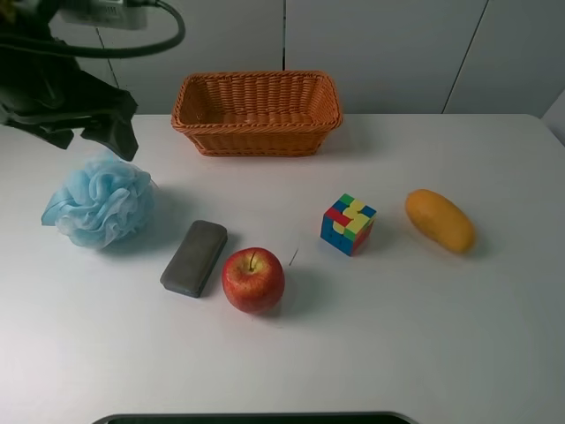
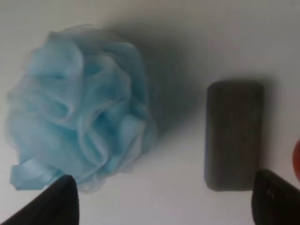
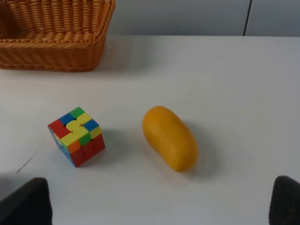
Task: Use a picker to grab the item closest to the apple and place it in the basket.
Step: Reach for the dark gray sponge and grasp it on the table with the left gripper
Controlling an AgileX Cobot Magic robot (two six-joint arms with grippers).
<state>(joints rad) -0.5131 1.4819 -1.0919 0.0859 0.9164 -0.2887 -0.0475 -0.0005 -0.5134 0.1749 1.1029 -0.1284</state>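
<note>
Left gripper [image 1: 93, 132]: jaws spread wide, holding nothing, which looks like a pre-grasp. The target is the grey block [image 2: 234, 136], the item nearest the apple [image 1: 253, 280]. It lies ahead of the jaws in line with one finger, with the loofah [image 2: 79, 108] ahead of the other, so the gripper probably needs to centre first. Right gripper [image 3: 154, 204]: also open and empty, facing the cube [image 3: 76, 136] and mango [image 3: 169, 138].

A white, matte worktop [image 1: 424, 336] fills most of the frame under soft, even light. Along the top of the frame runs a pale grey panelled wall [image 1: 388, 53] with a dark vertical seam [image 1: 284, 35]. A dark strip [image 1: 256, 418] edges the bottom centre.
</note>
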